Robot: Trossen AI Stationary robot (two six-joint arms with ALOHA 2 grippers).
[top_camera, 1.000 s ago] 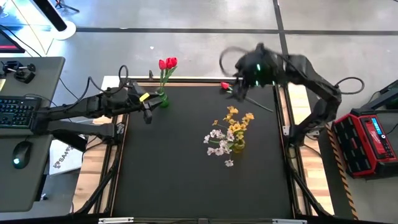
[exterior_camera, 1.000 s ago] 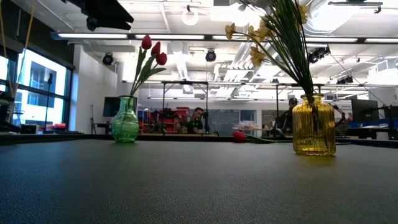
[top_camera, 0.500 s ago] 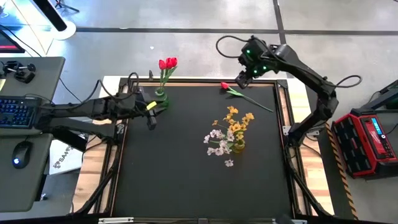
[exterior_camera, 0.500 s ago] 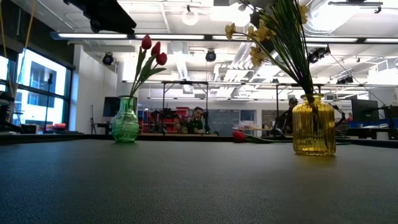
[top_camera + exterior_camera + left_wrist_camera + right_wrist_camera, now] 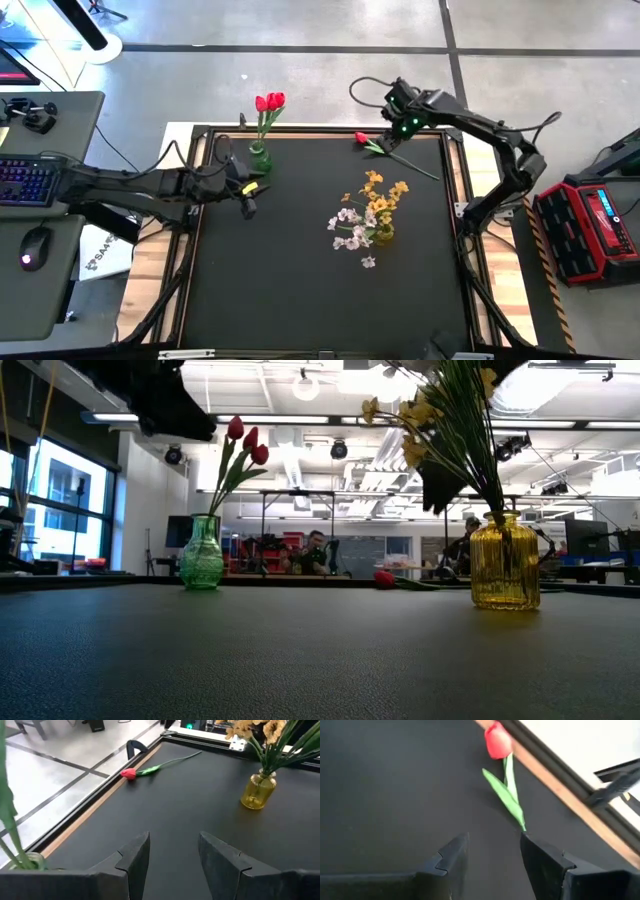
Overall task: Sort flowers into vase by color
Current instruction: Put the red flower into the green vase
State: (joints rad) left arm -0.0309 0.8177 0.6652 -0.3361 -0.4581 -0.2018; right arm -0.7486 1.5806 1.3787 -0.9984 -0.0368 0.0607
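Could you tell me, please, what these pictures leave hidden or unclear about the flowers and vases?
- Green vase: the high view hides its inside, so how deep the red tulips sit is unknown; the left wrist view cuts it off at the edge.
- Yellow vase: the low view crops its sprays at the top; from above the blossoms cover its mouth.
- Loose tulip: in the right wrist view its stem passes behind the right gripper, hiding the lower end.
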